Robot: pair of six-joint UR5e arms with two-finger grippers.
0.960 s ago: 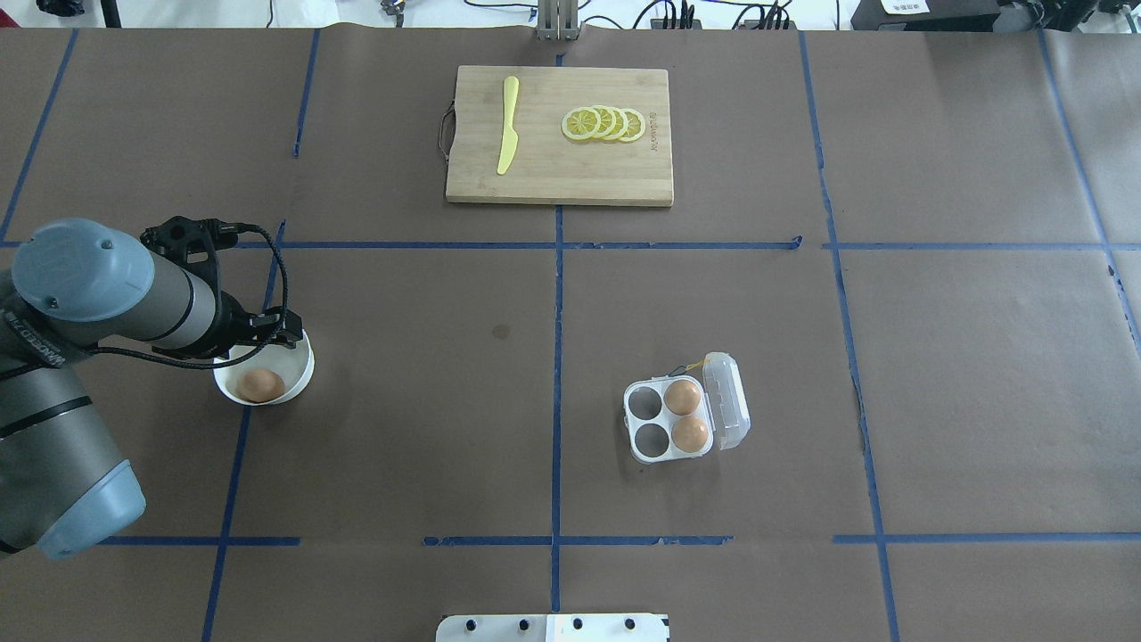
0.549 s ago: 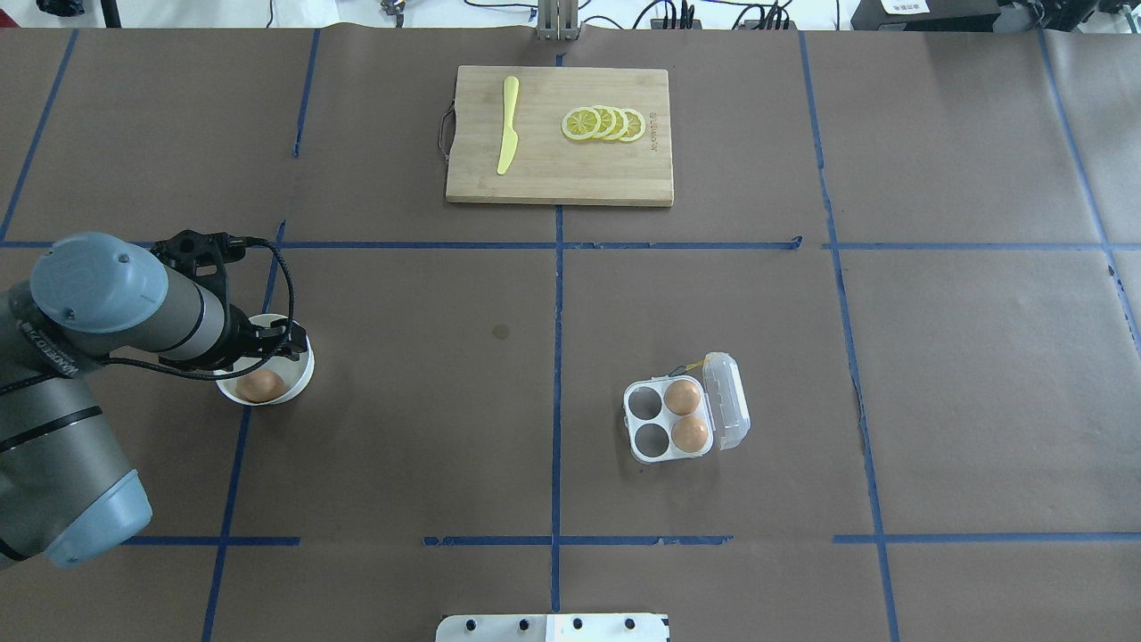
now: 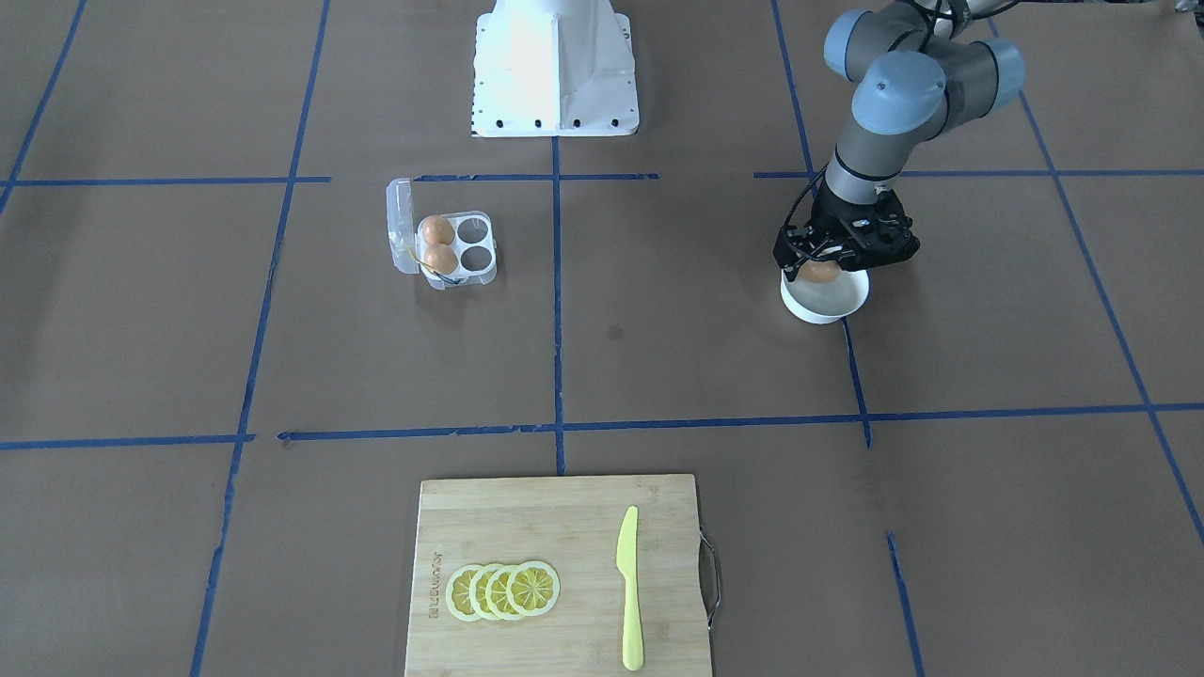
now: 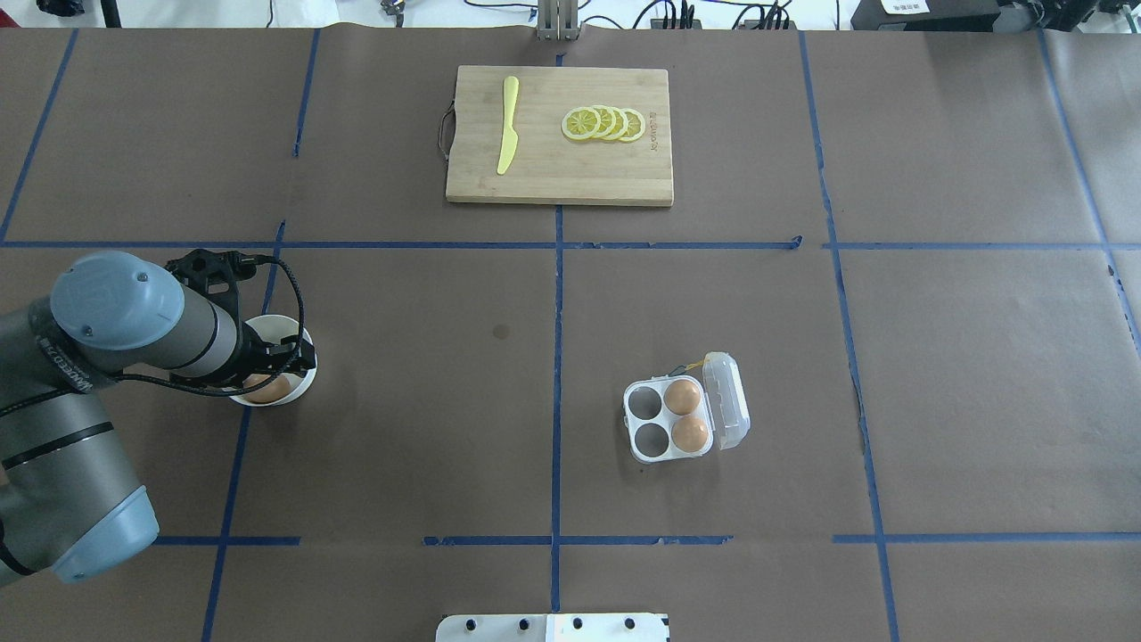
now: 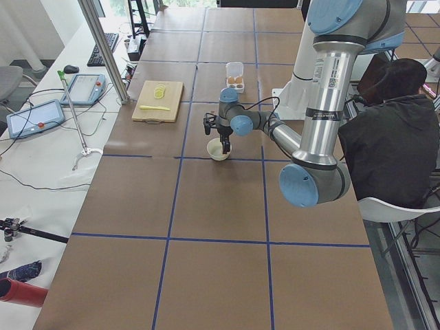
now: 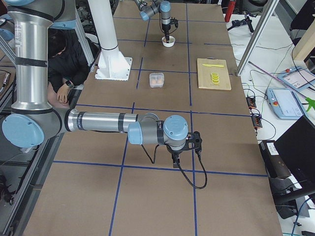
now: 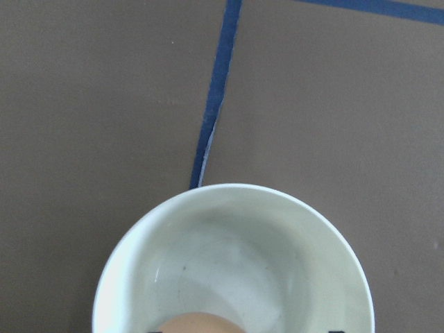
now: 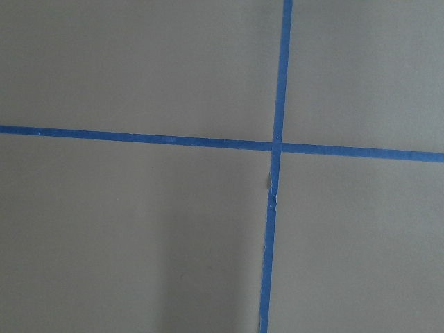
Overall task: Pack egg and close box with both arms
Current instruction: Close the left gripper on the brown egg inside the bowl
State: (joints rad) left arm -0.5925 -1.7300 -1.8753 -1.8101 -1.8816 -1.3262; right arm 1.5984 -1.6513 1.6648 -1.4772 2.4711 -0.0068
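Note:
One egg (image 4: 272,389) lies in a white bowl (image 4: 306,378) at the table's left; it also shows in the front view (image 3: 820,272) and at the bottom edge of the left wrist view (image 7: 201,323). My left gripper (image 3: 824,263) points down into the bowl (image 3: 828,303), open, with its fingers on either side of that egg. The clear box (image 4: 667,419) stands right of centre, its lid (image 4: 727,401) folded open. Two eggs (image 4: 682,397) (image 4: 690,433) fill its right cups and the two left cups are empty. My right gripper (image 6: 181,158) hangs over bare table far to the right. I cannot tell whether it is open or shut.
A wooden cutting board (image 4: 560,174) at the far middle holds a yellow knife (image 4: 507,125) and lemon slices (image 4: 603,123). The white pedestal base (image 3: 553,66) stands at the near edge. A seated person (image 5: 392,137) is beside the robot.
My left gripper has come down over the bowl and now covers part of the egg. The box and its eggs have not moved.

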